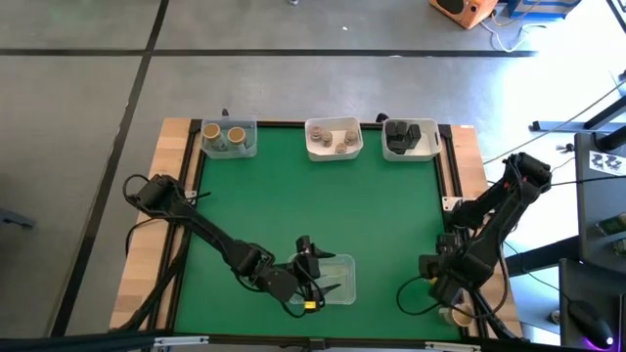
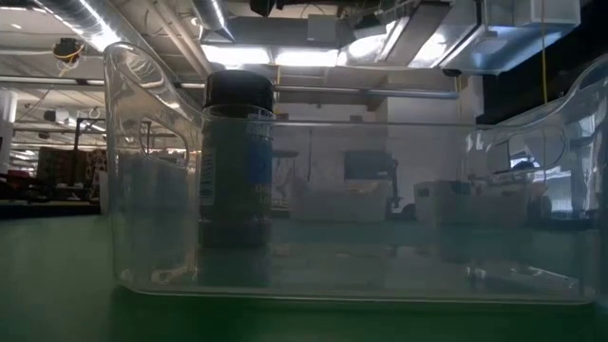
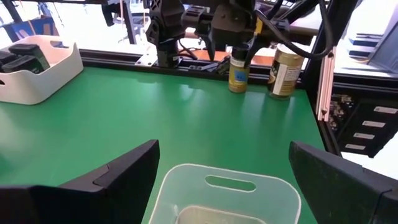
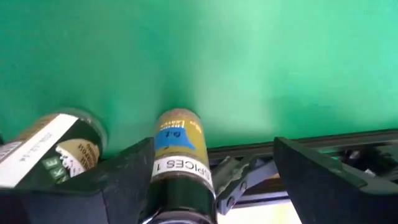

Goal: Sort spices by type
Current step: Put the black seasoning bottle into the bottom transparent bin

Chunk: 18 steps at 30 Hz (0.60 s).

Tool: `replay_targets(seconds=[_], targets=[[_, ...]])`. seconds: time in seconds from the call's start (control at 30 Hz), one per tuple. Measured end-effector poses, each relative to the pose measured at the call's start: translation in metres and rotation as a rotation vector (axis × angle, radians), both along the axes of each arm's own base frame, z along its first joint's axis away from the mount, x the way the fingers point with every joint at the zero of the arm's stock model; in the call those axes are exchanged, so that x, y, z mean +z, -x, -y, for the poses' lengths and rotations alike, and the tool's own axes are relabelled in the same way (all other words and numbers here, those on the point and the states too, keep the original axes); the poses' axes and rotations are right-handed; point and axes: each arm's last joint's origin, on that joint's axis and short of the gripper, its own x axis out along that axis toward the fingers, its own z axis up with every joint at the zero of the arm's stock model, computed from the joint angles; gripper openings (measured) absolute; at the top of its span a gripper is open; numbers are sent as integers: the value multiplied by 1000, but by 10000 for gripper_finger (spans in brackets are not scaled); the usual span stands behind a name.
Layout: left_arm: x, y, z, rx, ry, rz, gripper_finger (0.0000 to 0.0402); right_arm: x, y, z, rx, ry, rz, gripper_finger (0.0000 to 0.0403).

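the right gripper sits at the table's near right edge, fingers apart around a black-capped spice jar without clamping it; a second jar stands just beside. closing off-centre could tip the jar or knock its neighbour off the edge. the left gripper, fingers apart and empty, hovers over the clear tray, where one black-capped jar stands; a careless descent could topple it.
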Motion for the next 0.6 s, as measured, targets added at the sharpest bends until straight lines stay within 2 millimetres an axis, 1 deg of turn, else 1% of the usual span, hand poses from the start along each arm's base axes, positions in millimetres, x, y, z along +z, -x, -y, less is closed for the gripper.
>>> replay_targets(seconds=[0.27,0.4,0.6], targets=[[-3,1,-1,6,-3,-29,339,1,3,-3,-50,-104,-151,324],[-3,0,-3,11,-3,-29,339,1,3,-3,-59,-109,-165,324],[-3,0,-3,13,-5,-30,339,-1,9,-7,-24,-88,-159,324]])
